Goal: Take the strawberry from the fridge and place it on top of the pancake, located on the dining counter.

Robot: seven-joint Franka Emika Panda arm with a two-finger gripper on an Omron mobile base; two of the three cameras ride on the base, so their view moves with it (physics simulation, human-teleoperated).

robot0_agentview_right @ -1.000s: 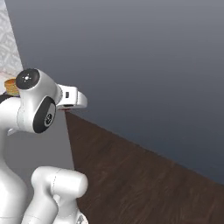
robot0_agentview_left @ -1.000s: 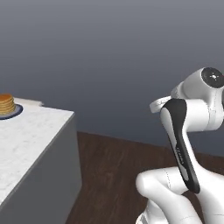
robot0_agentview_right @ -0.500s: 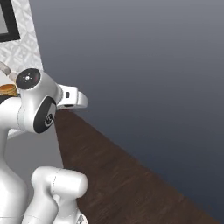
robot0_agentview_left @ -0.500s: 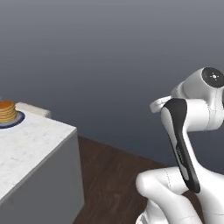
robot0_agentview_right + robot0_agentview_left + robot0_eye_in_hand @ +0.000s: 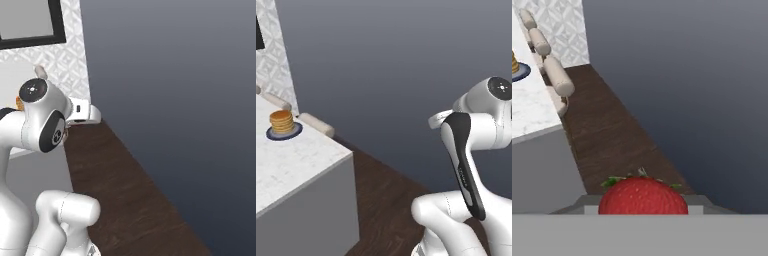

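Observation:
The strawberry (image 5: 643, 196), bright red with green leaves, sits close to the lens in the hand view, and my gripper (image 5: 643, 206) is shut on it. The pancake (image 5: 282, 121) is a golden-tan stack on a dark blue plate (image 5: 286, 134) on the white marble dining counter (image 5: 301, 160), far off to the left of my folded arm. The hand view shows the pancake (image 5: 514, 63) cut by the upper left edge, on the dining counter (image 5: 529, 112). The fridge is out of view.
Beige cushioned stools (image 5: 316, 125) line the counter's far side and appear as a row (image 5: 558, 75) in the hand view. Dark wood floor (image 5: 612, 135) runs between the counter and a plain grey wall (image 5: 175, 90). A dark-framed panel (image 5: 30, 22) hangs on the patterned wall.
Both base views have swung, so the camera has moved: the counter and pancake have slid rightward into the left view, and the patterned wall has come into view. The arm keeps its folded pose.

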